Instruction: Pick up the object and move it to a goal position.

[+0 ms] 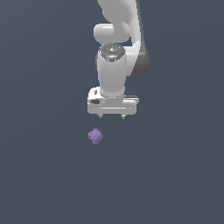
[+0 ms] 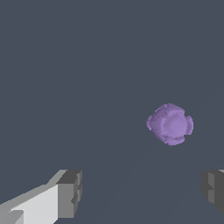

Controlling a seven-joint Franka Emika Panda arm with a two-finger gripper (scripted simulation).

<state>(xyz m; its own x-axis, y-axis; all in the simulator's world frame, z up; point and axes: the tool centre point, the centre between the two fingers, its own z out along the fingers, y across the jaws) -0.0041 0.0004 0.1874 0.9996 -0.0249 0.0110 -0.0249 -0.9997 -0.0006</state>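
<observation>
The object is a small purple, bumpy, round lump [image 1: 95,136] lying on the dark grey floor. It also shows in the wrist view [image 2: 170,124]. My white gripper [image 1: 112,117] points straight down and hangs above the floor, apart from the lump. In the exterior view the lump lies below the gripper and a little to the exterior view's left of it. The jaws stand wide apart with nothing between them. In the wrist view the gripper [image 2: 142,194] shows two grey fingertips [image 2: 70,193], and the lump lies beyond them, off to one side of the gap.
The white arm [image 1: 116,39] rises from the gripper to the frame's upper edge. The floor [image 1: 43,175] is a plain dark grey surface with no other objects in view.
</observation>
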